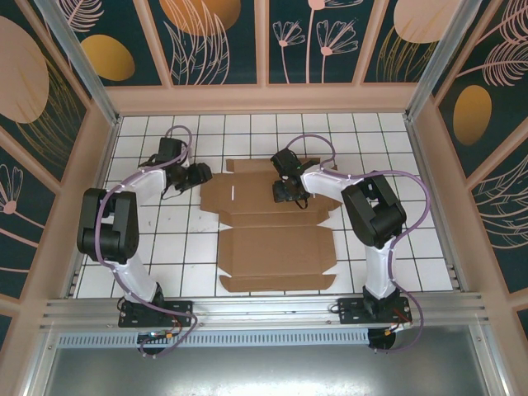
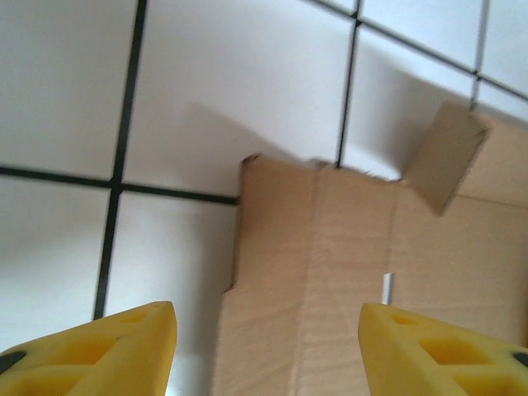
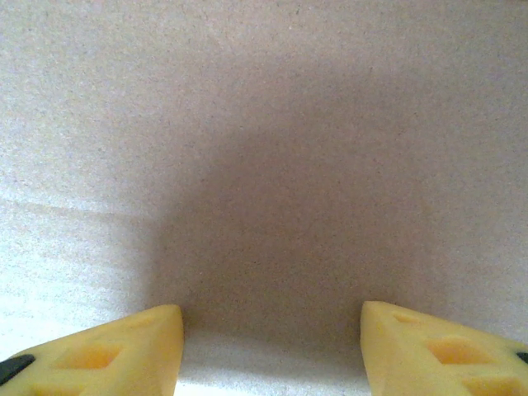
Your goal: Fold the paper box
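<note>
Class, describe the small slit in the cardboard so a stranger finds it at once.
On the white tiled table lies a flat brown paper box. In its far-left panel sits a short slit: a thin pale line against plain brown board.

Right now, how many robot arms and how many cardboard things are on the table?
Robot arms: 2, the left arm and the right arm
Paper box, a flat brown cardboard sheet: 1
Total: 3
</note>
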Available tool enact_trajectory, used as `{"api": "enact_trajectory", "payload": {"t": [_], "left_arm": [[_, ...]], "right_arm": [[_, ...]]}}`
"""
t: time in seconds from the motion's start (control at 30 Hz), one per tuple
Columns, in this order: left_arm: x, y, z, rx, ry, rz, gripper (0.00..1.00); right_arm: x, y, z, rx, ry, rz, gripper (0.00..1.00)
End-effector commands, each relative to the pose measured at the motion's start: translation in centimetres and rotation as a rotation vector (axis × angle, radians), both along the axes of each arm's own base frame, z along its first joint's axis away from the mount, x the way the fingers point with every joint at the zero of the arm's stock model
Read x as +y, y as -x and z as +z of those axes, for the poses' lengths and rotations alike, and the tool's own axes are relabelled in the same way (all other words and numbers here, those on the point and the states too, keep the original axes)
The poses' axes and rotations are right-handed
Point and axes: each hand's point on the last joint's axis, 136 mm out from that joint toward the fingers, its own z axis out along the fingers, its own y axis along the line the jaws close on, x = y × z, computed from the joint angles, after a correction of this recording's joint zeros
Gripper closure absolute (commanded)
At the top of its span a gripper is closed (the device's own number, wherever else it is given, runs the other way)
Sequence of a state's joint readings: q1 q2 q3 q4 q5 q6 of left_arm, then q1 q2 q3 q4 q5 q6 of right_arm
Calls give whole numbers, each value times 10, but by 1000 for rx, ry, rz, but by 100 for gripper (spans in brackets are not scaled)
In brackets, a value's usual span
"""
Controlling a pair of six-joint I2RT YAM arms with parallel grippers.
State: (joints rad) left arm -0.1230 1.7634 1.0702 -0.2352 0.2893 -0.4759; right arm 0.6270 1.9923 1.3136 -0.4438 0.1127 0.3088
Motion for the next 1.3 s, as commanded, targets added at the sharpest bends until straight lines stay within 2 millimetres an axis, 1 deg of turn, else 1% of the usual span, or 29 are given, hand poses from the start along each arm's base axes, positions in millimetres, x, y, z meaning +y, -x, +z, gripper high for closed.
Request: {"api": "enact_trajectory", "payload": {"t": [0.0, 0.1, 0.17, 0.23, 0.27, 0.33, 0.43, 0.6, 0.73, 0.83, 0.9, 1.03, 1.1, 1.17, 1.27], "left_arm": [[0, 10, -18, 55, 21, 5, 40], [-4, 14, -31, 92, 47, -7, 42], [-12, 15, -33, 97, 89, -28, 45], [-19, 14, -29, 83, 130, -47, 50], [-20, 13, -28, 79, 136, -50, 54], [-21, 13, -28, 85, 136, -55, 70], [-21, 12, -30, 102, 117, -66, 85], [-20, 10, -26, 105, -16, -82, 100], [-24, 8, -17, 90, -185, -74, 100], [-31, 7, -10, 87, -253, -47, 100], [-44, 7, -7, 88, -286, -56, 100], [-82, 7, -5, 92, -365, -109, 100], [-91, 7, -7, 104, -385, -111, 100], [-91, 6, -10, 116, -417, -100, 100], [-88, 6, -15, 137, -444, -88, 97]], "right_arm": [[-16, 46, -46, 197, 109, 39, 41], [-16, 44, -45, 192, 109, 36, 41], [-15, 44, -45, 194, 104, 35, 41], [-13, 44, -46, 197, 102, 34, 41], [-13, 44, -46, 199, 101, 35, 41], [-13, 43, -47, 200, 104, 36, 41], [-12, 41, -45, 194, 107, 38, 41], [-14, 38, -46, 189, 129, 33, 42], [-19, 35, -46, 180, 152, 9, 43], [-21, 32, -45, 169, 164, -2, 43], [-22, 30, -46, 163, 175, -9, 43], [-22, 28, -47, 164, 182, -15, 44], [-21, 28, -49, 170, 181, -14, 44], [-21, 27, -49, 172, 184, -15, 44], [-20, 26, -49, 168, 188, -12, 44]]}}
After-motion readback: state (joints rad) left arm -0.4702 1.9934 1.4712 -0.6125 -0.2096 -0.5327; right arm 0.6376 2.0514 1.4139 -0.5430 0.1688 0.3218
